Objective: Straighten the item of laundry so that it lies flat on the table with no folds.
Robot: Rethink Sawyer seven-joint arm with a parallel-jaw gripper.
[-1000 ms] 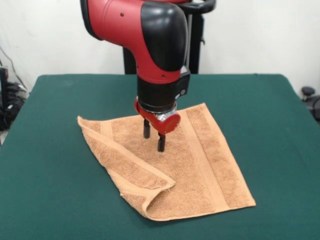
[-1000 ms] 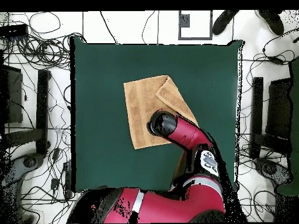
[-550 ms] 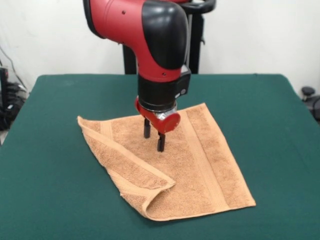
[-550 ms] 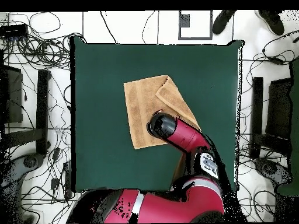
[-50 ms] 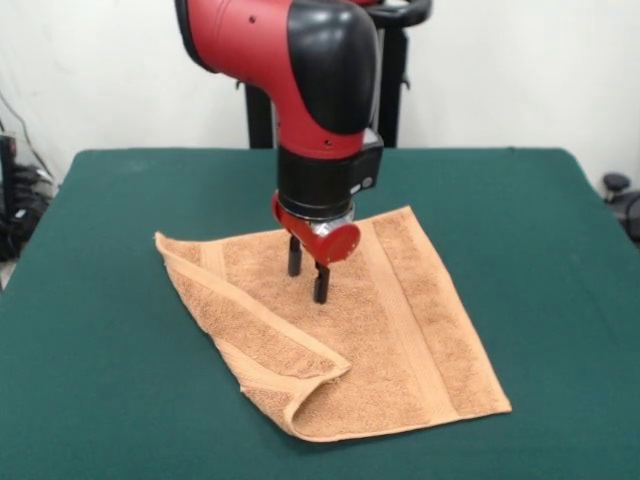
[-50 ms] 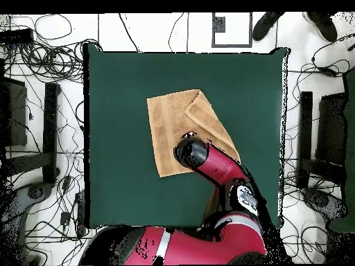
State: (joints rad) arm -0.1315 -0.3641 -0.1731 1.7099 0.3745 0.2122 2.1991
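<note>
The item of laundry is an orange-tan terry towel lying on the dark green table. Its left side is folded over along a diagonal, with the flap's corner raised near the front. In the overhead view the towel shows the folded flap at its right. My gripper hangs over the middle of the towel with two dark fingers apart and open, tips just above the cloth. From above, the arm hides the gripper and part of the towel.
Cables and equipment lie on the floor around the table in the overhead view. A black stand rises behind the table's far edge. A person's shoes show at the top edge of the overhead view.
The arm has shifted slightly to the right in the front view; the gripper stays open over the towel's middle. The towel has not moved.
</note>
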